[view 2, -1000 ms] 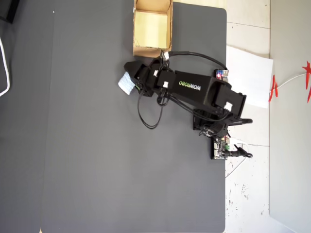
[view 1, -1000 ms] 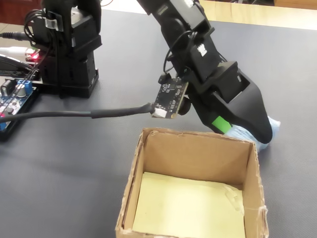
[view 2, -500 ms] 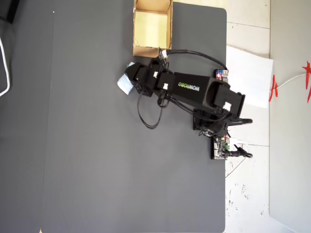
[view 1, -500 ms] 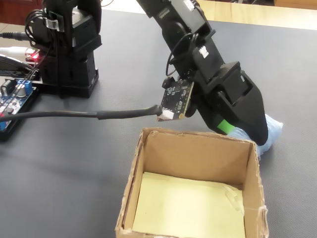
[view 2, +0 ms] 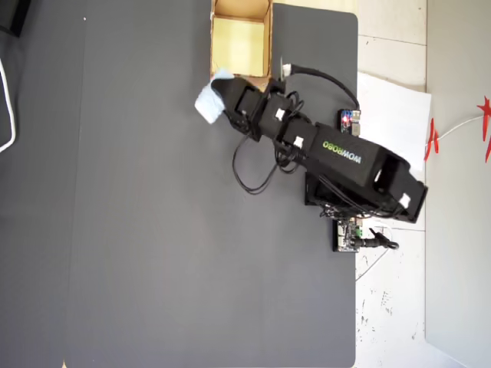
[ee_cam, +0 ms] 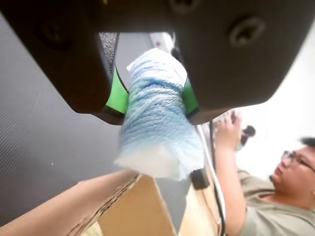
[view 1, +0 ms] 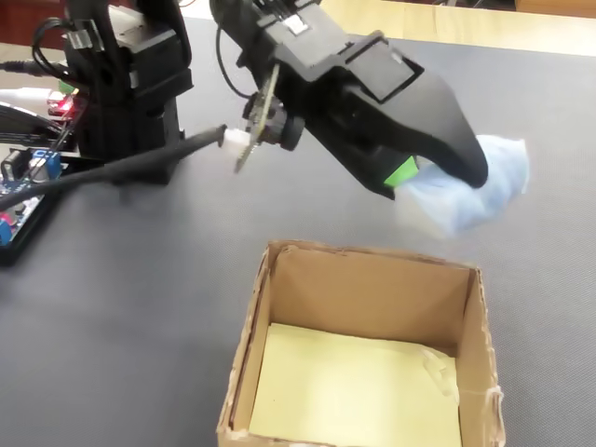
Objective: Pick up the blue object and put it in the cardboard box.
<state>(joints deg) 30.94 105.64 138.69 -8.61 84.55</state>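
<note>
wrist view shows the end effector [ee_cam: 150,101] clamping the blue object [ee_cam: 156,123], arm raised beside the cardboard box [view 1: 477,335]

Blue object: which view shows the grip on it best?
Wrist view: the blue object sits mid-frame, pinched at its middle between the gripper's green pads. The fixed view shows it held in the air beyond the cardboard box, part hidden by the gripper. Overhead it is a small pale patch.
</note>
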